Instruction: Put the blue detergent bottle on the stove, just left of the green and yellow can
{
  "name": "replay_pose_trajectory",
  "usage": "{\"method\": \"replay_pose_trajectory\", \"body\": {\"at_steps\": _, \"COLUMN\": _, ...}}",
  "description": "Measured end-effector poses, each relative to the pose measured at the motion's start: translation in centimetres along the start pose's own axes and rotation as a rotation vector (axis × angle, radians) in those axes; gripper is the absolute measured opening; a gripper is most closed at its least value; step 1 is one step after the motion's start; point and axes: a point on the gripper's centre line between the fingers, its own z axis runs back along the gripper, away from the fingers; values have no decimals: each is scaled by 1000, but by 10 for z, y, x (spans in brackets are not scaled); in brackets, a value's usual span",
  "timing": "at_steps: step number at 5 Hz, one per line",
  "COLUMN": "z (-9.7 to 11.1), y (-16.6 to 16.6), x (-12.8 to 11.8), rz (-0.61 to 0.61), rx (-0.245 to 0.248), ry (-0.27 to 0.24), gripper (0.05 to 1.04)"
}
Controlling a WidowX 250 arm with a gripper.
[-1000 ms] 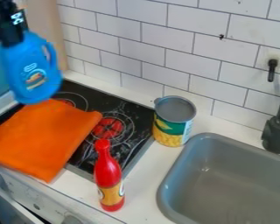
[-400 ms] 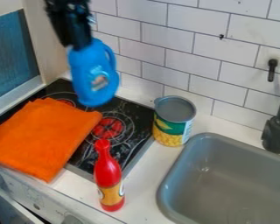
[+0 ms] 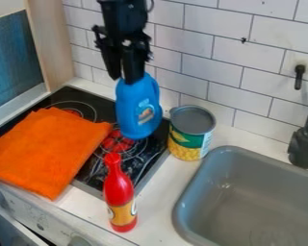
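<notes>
Presently: gripper holding blue jug over stove

Camera view. The gripper (image 3: 132, 78) is located at upper centre-left of the frame, pointing downward. Its fingers are closed around the top of the jug (image 3: 138, 109), set apart only by the part clamped between them. The jug hangs roughly upright, base down, over the right rear portion of the stove (image 3: 107, 107). Its base is held above the stove surface.

The can (image 3: 186, 144) stands upright to the right of the jug, just beside the stove's right edge. Its upper face is grey; its label is green and yellow. A narrow gap separates jug and can in the frame.

The cloth (image 3: 47, 151), orange, lies flat over the left part of the stove, at left of frame. The red bottle (image 3: 119, 190) stands upright at lower centre-left, near the front edge of the counter (image 3: 161, 194).

The sink (image 3: 184, 204), grey, is set into the counter at lower right. The faucet (image 3: 303, 148), black, is located at the right edge of the frame. The wall (image 3: 214, 62), white tile, runs behind. The hook (image 3: 299, 77), black, is mounted on it at upper right.
</notes>
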Motion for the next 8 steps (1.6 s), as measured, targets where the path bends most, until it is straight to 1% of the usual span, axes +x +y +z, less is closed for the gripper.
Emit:
{"method": "replay_pose_trajectory", "body": {"at_steps": 1, "z": -7, "y": -1, "x": 11, "rz": 48, "rx": 28, "ry": 15, "gripper": 515}}
{"method": "replay_pose_trajectory", "body": {"at_steps": 2, "z": -8, "y": 3, "x": 17, "rz": 109, "rx": 47, "ry": 8, "gripper": 515}}
{"method": "replay_pose_trajectory", "body": {"at_steps": 3, "z": -7, "y": 5, "x": 17, "rz": 158, "rx": 58, "ry": 18, "gripper": 589}}
{"method": "replay_pose_trajectory", "body": {"at_steps": 4, "z": -8, "y": 7, "x": 13, "rz": 193, "rx": 70, "ry": 41, "gripper": 882}}
{"method": "replay_pose_trajectory", "body": {"at_steps": 5, "z": 2, "y": 5, "x": 5, "rz": 206, "rx": 83, "ry": 9, "gripper": 1017}}
{"method": "replay_pose_trajectory", "body": {"at_steps": 6, "z": 20, "y": 2, "x": -2, "rz": 216, "rx": 43, "ry": -43, "gripper": 1010}}
{"method": "replay_pose_trajectory", "body": {"at_steps": 7, "z": 39, "y": 16, "x": -16, "rz": 266, "rx": 30, "ry": -96, "gripper": 1009}}
{"method": "replay_pose_trajectory", "body": {"at_steps": 8, "z": 73, "y": 31, "x": -54, "rz": 310, "rx": 13, "ry": -171, "gripper": 1009}}
